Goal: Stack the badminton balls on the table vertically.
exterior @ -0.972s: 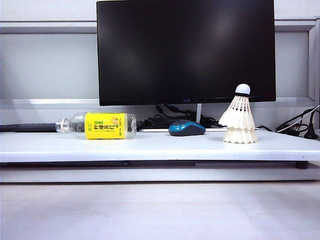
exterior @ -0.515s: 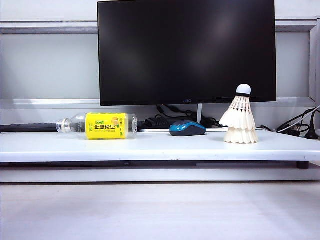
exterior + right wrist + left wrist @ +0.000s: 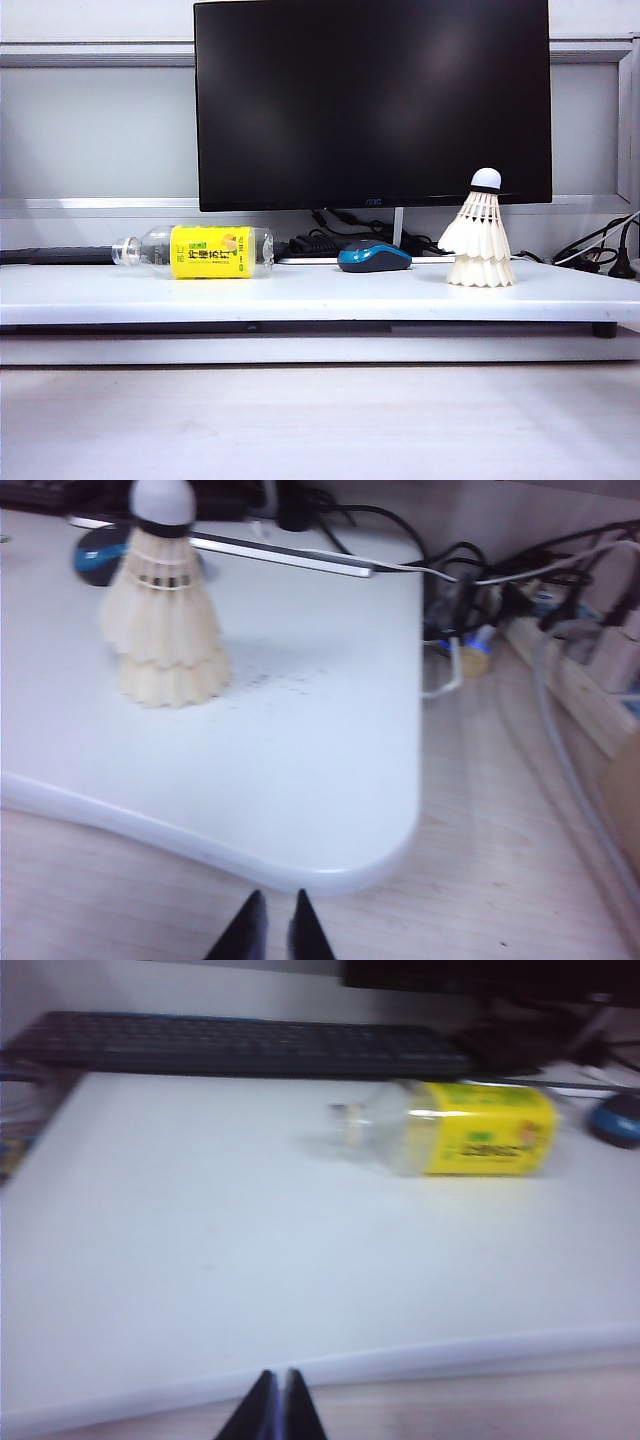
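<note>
Fingertips of the left gripper (image 3: 279, 1405) are pressed together with nothing between them, and they hang before the front edge of the long white tabletop board (image 3: 320, 290), toward its left end. On that part of the table there is only a clear plastic bottle with a yellow label (image 3: 195, 251), lying on its side near the back edge, and a blue-and-black computer mouse (image 3: 374, 256) near the middle. The two white feather shuttlecocks (image 3: 480, 235) stand near the right end, one nested over the other, cork tips up and skirts down; I judge the stacking is done, which explains why no arm is near them. The right gripper (image 3: 273, 922) has its fingers nearly closed, with a thin gap, and holds nothing; it is off the front right corner, well apart from the stack (image 3: 163, 605).
</note>
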Tool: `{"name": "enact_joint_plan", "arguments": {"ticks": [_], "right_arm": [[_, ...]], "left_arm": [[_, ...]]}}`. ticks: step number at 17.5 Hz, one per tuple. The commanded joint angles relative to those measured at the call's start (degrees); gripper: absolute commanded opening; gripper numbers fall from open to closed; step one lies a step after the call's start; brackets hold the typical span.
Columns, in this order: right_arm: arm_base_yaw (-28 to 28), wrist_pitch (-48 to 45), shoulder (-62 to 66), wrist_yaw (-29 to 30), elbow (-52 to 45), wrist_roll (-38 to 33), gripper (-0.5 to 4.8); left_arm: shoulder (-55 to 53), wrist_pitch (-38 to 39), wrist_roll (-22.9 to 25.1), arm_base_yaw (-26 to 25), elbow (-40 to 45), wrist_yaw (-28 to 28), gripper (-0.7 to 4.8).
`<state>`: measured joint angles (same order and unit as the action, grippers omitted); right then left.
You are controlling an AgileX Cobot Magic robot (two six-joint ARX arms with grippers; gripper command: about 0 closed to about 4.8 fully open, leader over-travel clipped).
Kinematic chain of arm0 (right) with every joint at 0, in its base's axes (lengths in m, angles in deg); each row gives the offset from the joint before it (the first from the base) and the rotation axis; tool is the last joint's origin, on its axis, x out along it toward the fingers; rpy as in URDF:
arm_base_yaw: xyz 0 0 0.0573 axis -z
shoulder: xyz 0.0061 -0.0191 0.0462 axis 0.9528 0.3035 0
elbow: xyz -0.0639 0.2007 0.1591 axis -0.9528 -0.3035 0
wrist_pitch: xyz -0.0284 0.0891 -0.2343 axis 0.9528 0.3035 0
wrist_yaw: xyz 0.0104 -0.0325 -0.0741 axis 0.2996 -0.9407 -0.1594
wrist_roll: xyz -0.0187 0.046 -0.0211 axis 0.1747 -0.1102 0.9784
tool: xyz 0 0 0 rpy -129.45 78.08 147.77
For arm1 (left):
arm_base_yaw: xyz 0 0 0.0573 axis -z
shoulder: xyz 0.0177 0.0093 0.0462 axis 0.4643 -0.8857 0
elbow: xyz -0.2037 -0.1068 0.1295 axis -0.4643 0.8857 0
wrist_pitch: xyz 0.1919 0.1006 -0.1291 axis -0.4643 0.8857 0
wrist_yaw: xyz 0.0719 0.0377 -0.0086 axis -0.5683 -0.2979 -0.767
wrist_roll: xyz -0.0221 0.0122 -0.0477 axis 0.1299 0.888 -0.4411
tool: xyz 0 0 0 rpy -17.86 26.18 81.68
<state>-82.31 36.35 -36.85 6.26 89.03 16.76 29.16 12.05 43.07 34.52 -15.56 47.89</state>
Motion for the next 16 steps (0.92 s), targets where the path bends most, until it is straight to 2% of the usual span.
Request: {"name": "enact_joint_plan", "arguments": {"ticks": [1, 16], "right_arm": [[1.20, -0.79, -0.09, 0.04, 0.02, -0.09, 0.44], [2.05, -0.81, -0.09, 0.02, 0.02, -0.09, 0.44]], "left_arm": [[0.20, -0.63, 0.02, -1.01, 0.07, 0.13, 0.23], [0.17, -0.63, 0.02, -1.01, 0.07, 0.17, 0.23]]}}
